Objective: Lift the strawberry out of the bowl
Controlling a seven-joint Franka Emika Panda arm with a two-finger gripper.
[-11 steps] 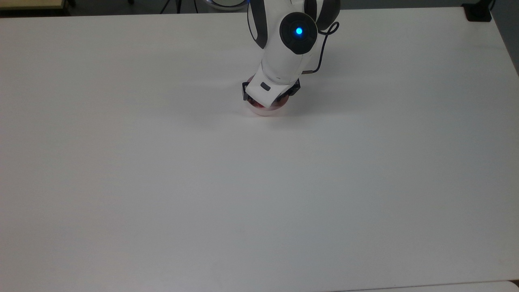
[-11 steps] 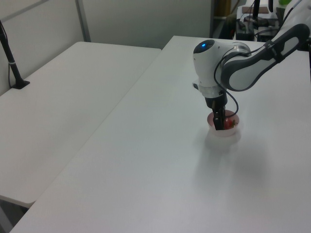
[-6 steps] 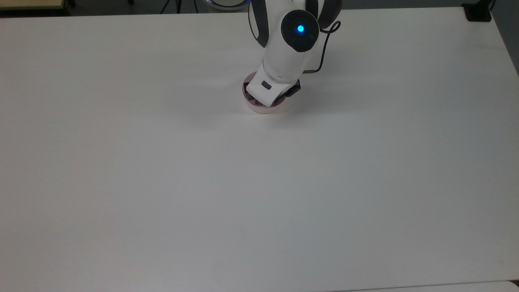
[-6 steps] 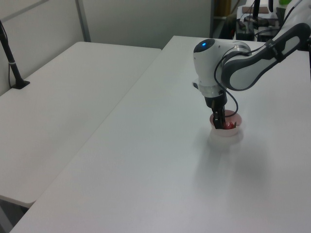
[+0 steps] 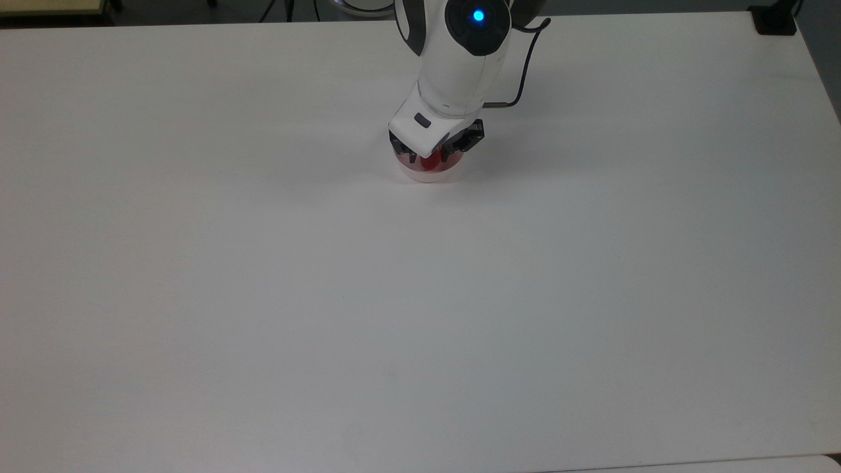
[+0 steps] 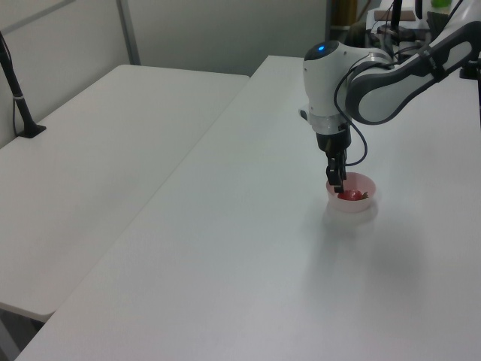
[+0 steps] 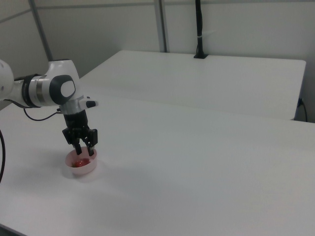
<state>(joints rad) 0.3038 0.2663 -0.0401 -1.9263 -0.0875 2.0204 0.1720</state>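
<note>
White table (image 5: 263, 295) wide, bare in front. Pink bowl (image 7: 82, 168) sits on it. Strawberry (image 6: 350, 196) lies flat inside bowl, red, long way seems to run across left view, leafy end likely toward left view's right. Gripper (image 7: 84, 152) hangs just above bowl, pointing down, jaws apart, holding nothing. Second white table (image 7: 211, 73) behind. Black post (image 7: 199, 29) at its far edge. Grey walls behind.

1. The gripper (image 5: 430, 156) hangs over the bowl (image 5: 427, 173), its dark fingers (image 5: 410, 154) spread apart.
2. The strawberry (image 5: 430, 161) shows red between the fingertips, inside the bowl.
3. The bowl sits on the white table (image 5: 328, 295), directly beneath the gripper.
</note>
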